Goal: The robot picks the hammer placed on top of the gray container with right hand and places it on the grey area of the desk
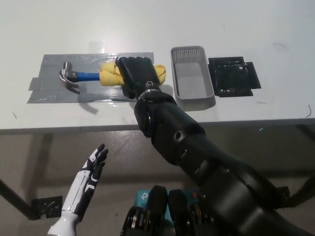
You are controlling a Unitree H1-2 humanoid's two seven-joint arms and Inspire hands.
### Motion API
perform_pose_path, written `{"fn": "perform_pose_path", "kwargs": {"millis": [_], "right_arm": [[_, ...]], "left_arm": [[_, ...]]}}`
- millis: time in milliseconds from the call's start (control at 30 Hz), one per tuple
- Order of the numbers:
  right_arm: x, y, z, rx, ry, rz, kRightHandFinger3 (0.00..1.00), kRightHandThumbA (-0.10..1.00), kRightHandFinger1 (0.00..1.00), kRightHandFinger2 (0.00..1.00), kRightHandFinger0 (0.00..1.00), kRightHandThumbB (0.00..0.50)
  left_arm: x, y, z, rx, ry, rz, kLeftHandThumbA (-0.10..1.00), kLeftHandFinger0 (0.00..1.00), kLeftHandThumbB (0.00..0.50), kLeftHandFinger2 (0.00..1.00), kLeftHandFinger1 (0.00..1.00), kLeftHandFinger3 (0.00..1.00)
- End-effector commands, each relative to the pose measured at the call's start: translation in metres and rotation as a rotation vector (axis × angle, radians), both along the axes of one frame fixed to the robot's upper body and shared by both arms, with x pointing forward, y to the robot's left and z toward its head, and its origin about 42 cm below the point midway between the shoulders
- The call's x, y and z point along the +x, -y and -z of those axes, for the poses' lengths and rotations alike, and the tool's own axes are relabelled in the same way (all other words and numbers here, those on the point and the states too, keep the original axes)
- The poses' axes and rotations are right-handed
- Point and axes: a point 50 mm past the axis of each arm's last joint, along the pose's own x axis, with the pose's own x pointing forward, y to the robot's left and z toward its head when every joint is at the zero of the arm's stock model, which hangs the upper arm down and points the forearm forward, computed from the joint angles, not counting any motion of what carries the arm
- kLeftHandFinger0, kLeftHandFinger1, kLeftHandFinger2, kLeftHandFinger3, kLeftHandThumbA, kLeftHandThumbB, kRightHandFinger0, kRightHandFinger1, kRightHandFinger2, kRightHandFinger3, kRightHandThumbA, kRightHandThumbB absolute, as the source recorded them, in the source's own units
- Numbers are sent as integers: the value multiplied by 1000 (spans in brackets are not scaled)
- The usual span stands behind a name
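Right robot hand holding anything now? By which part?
Yes: the black right robot hand grips the blue-shafted metal-headed hammer by its yellow handle grip, over the grey tape patch. White left robot hand holds nothing.

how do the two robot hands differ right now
The right hand is black and closed on the hammer over the grey taped area; the left hand is white, holds nothing, fingers apart. The right hand is above the desk; the left hand is in front of its edge.
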Motion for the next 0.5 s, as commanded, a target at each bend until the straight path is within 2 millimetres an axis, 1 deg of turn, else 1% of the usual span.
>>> {"fn": "perform_pose_path", "kwargs": {"millis": [0, 33, 67, 100, 133, 167, 200, 233, 267, 367, 400, 433, 467], "right_arm": [[7, -4, -24, 38, -20, 6, 845, 125, 301, 589, 189, 176], [8, -3, -25, 20, -41, 3, 1000, 306, 593, 881, 431, 197], [9, -2, -24, 10, -65, -1, 1000, 441, 832, 1000, 628, 249], [9, -1, -24, 19, -84, -3, 1000, 540, 1000, 1000, 872, 257], [10, 0, -25, 38, -102, -3, 1000, 576, 1000, 1000, 1000, 280], [11, 0, -25, 57, -120, -5, 1000, 611, 1000, 1000, 1000, 313], [12, 1, -26, 83, -149, -8, 1000, 644, 1000, 1000, 1000, 334], [12, 1, -27, 85, -154, -8, 1000, 653, 1000, 1000, 1000, 341], [13, 1, -28, 93, -171, -12, 1000, 718, 1000, 1000, 1000, 368], [15, 2, -32, 128, -218, -34, 1000, 760, 1000, 1000, 1000, 401], [15, 2, -34, 136, -242, -40, 1000, 772, 1000, 1000, 1000, 431], [16, 2, -36, 151, -267, -51, 1000, 769, 1000, 1000, 1000, 438], [17, 2, -38, 164, -293, -64, 1000, 781, 1000, 1000, 1000, 461]], "left_arm": [[6, 2, -16, 13, 74, 44, 976, 1000, 130, 1000, 1000, 1000], [7, 2, -16, 14, 75, 45, 976, 1000, 132, 1000, 1000, 1000], [8, 2, -17, 13, 74, 46, 975, 1000, 133, 1000, 1000, 1000], [8, 2, -17, 10, 72, 45, 967, 1000, 138, 1000, 1000, 1000], [9, 2, -18, 11, 72, 47, 964, 1000, 137, 1000, 1000, 1000], [9, 3, -18, 14, 72, 47, 965, 1000, 131, 1000, 1000, 1000], [9, 3, -19, 19, 75, 47, 965, 1000, 129, 1000, 1000, 1000], [9, 3, -19, 20, 76, 47, 965, 1000, 128, 1000, 1000, 1000], [9, 3, -19, 24, 80, 47, 971, 1000, 125, 1000, 1000, 1000], [10, 5, -19, 20, 81, 48, 972, 1000, 130, 1000, 1000, 1000], [10, 5, -20, 19, 79, 47, 972, 1000, 130, 1000, 1000, 1000], [10, 5, -20, 20, 78, 48, 971, 1000, 129, 1000, 1000, 1000], [10, 5, -20, 12, 70, 54, 968, 1000, 130, 1000, 1000, 1000]]}}
